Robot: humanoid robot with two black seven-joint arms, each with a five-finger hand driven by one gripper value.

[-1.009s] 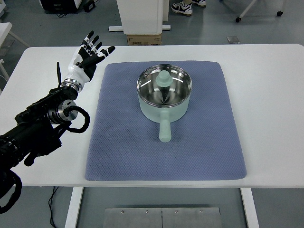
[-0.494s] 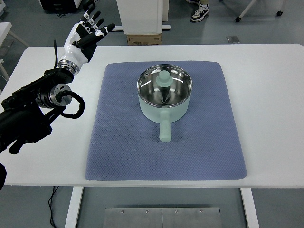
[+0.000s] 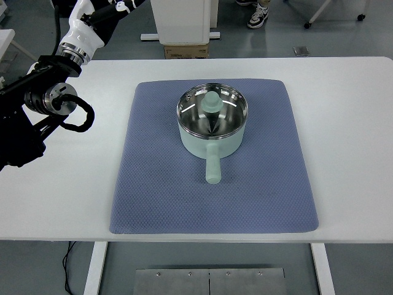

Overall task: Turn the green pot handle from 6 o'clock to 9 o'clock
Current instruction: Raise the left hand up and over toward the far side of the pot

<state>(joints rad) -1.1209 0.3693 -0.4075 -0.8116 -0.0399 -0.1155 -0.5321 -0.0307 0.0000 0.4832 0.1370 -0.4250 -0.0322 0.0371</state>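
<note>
A light green pot (image 3: 212,142) stands on a blue mat (image 3: 159,184) in the middle of the white table (image 3: 350,123). Its lid (image 3: 227,117) is on, with a green knob (image 3: 212,101). The green handle (image 3: 212,167) points straight toward the near edge, at 6 o'clock. My left arm comes in at the upper left. Its hand (image 3: 101,15) is raised past the table's far left corner, far from the pot, partly cut off by the top edge. What shows of its fingers (image 3: 123,5) is stretched out and holds nothing. The right arm is out of view.
Beyond the far table edge stand a white cabinet base (image 3: 184,18) and a cardboard box (image 3: 186,51). A person's shoe (image 3: 261,13) shows at the top. Chair legs on casters (image 3: 334,15) are at the top right.
My left arm has swung up and away toward the top left, so the hand now sits at the picture's top edge. The pot and its handle have not moved.
</note>
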